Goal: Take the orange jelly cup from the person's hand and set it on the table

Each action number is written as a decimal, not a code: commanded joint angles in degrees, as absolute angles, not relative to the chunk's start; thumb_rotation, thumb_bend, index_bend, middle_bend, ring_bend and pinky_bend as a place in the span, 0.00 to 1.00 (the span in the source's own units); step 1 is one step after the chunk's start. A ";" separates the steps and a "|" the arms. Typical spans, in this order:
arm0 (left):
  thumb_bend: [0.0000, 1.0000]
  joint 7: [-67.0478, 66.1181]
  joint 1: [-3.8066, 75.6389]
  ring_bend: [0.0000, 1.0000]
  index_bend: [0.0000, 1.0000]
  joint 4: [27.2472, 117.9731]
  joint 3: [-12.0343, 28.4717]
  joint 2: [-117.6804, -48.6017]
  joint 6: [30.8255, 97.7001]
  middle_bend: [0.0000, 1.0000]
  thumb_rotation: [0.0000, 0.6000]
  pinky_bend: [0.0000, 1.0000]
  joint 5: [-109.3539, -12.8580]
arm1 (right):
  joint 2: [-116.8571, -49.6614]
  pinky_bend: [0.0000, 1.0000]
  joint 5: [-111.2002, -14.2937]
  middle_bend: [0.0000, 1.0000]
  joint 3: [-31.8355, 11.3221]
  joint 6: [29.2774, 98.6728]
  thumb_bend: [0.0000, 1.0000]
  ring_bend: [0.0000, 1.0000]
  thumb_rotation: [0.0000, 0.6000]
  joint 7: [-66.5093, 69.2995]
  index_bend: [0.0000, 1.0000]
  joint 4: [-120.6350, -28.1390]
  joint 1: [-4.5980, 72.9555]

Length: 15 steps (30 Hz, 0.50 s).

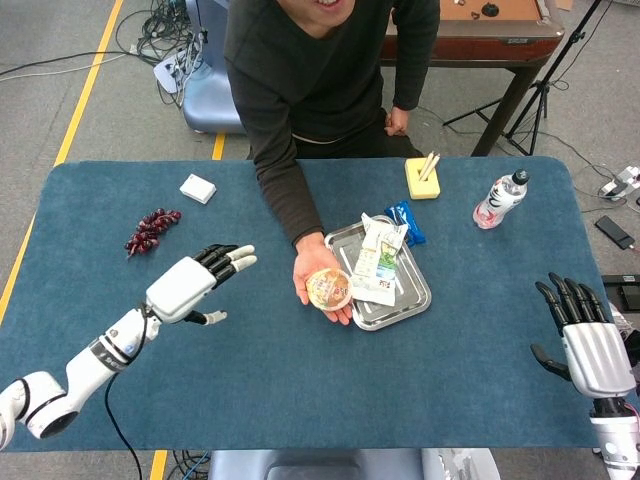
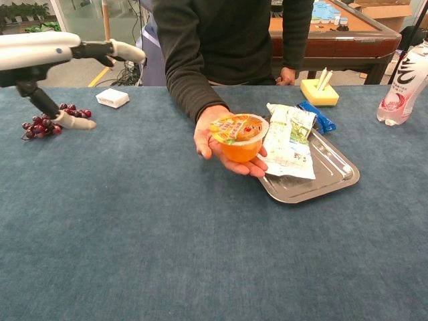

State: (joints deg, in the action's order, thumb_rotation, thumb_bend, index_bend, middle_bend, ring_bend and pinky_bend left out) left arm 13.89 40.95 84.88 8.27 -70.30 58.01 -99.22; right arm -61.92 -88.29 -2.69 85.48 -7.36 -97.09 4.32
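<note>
right hand (image 1: 592,350) spread, empty, head view only | left hand (image 1: 195,281) spread, empty, short of jelly cup (image 2: 239,136) | cup upright, lid up, on person's palm (image 2: 215,144)

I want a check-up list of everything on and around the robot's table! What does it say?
Surface: blue cloth table, flat.
Job's things: orange jelly cup rests on the person's hand, not yet taken.
Clutter: metal tray with snack packets; grapes; white box; yellow sponge block; bottle.
Robot hands: left robot hand open, reaching toward the cup; right robot hand open at the table's edge.
Cables: wires on the floor behind.
Surroundings: brown table, tripod.
</note>
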 commanded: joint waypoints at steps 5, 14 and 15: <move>0.20 13.58 50.06 0.05 0.07 82.58 9.15 -74.32 49.30 0.03 1.00 0.09 -99.05 | -62.43 0.09 -87.29 0.00 -2.80 84.00 0.19 0.01 1.00 -7.72 0.08 -96.86 4.88; 0.20 10.77 57.69 0.03 0.07 80.64 10.13 -78.49 40.96 0.01 1.00 0.09 -95.02 | -62.20 0.09 -87.24 0.00 -2.79 83.65 0.19 0.01 1.00 -7.70 0.08 -96.43 5.09; 0.20 10.39 58.38 0.03 0.07 80.48 10.28 -78.86 40.19 0.00 1.00 0.09 -94.52 | -62.17 0.09 -87.21 0.00 -2.78 83.66 0.19 0.01 1.00 -7.64 0.08 -96.41 5.07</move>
State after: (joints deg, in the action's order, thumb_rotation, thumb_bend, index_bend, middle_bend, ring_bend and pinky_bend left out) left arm 11.06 57.50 80.93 9.95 -78.13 41.09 -95.31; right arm -62.16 -87.21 -2.77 83.66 -7.62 -96.39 5.06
